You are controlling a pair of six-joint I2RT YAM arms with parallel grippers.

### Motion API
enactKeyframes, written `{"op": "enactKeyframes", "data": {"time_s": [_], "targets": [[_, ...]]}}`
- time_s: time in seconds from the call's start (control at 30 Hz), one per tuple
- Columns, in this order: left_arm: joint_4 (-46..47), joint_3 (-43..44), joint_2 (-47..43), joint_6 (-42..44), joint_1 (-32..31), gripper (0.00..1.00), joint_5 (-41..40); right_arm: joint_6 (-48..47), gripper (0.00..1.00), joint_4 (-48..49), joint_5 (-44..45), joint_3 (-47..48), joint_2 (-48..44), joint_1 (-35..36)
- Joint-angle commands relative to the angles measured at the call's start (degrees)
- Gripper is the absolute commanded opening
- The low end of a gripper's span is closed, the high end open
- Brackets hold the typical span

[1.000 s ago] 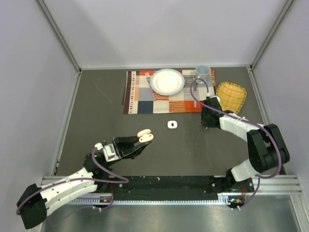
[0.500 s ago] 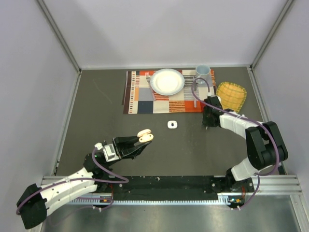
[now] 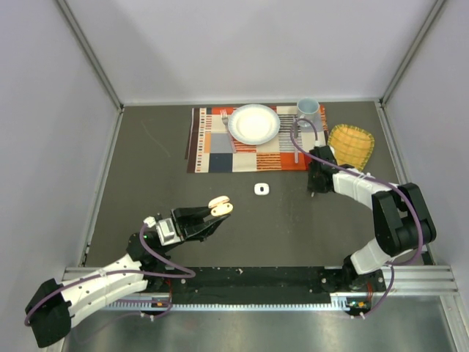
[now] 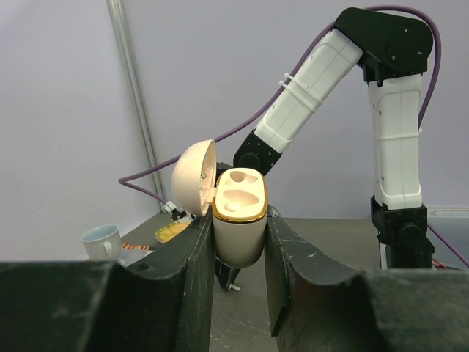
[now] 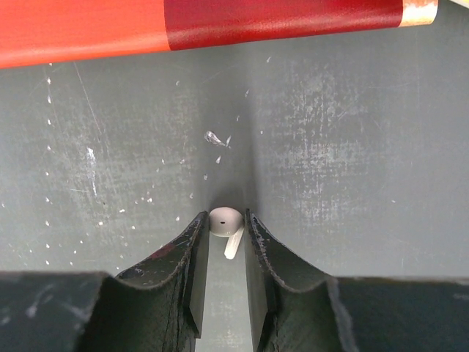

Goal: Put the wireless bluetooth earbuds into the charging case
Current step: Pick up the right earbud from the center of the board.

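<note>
1. Since a second ago, only the right arm has shifted: its right hand has settled slightly nearer the placemat, and its fingers have drawn closer together. The left arm has not moved.
2. From above, a dark counter carries a patchwork placemat in orange, red and cream at its far middle.
3. On the placemat sit a white plate and a fork. A pale mug stands at the placemat's far right corner, and a yellow cloth lies just right of the placemat.
4. The right hand points down at the counter just off the placemat's near right corner.
5. Its wrist view shows a white earbud lying on the counter just below the placemat's red edge, between the two fingers. They flank its head closely; I cannot tell whether they are already pinching it.
6. A small white object lies on the counter just in front of the placemat's near edge.
7. Well in front of the placemat, the left hand is clenched on a pinkish-beige charging case, held upright above the counter.
8. The case's lid is flipped open to the left, showing two molded hollows inside a gold rim.
</note>
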Motion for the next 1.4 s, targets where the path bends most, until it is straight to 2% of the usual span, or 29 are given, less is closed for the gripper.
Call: {"op": "enactKeyframes", "data": {"time_s": [0.0, 0.23, 0.47, 0.57, 0.9, 1.37], "targets": [[2.1, -4.6, -0.1, -0.5, -0.1, 0.00, -0.1, 0.2, 0.25, -1.3, -0.2, 2.0, 0.9, -0.4], [2.7, -4.5, 0.9, -0.8, -0.1, 0.00, -0.2, 3.0, 0.26, -1.3, -2.4, 1.2, 0.7, -0.3], [3.0, -4.3, 1.3, -1.0, -0.1, 0.00, -0.3, 1.9, 0.36, -1.0, 1.0, 1.5, 0.5, -0.4], [2.9, -4.3, 1.6, -1.1, -0.1, 0.00, -0.5, 0.5, 0.37, -0.7, -0.1, 1.9, 0.7, -0.4], [2.8, -4.1, 1.9, -1.0, -0.1, 0.00, -0.4, -1.8, 0.35, -2.6, -2.1, 4.5, 4.2, -0.4], [2.6, -3.9, 1.9, -0.9, 0.0, 0.00, -0.2, -2.3, 0.25, -3.2, -2.3, 4.0, 4.1, -0.4]]}}
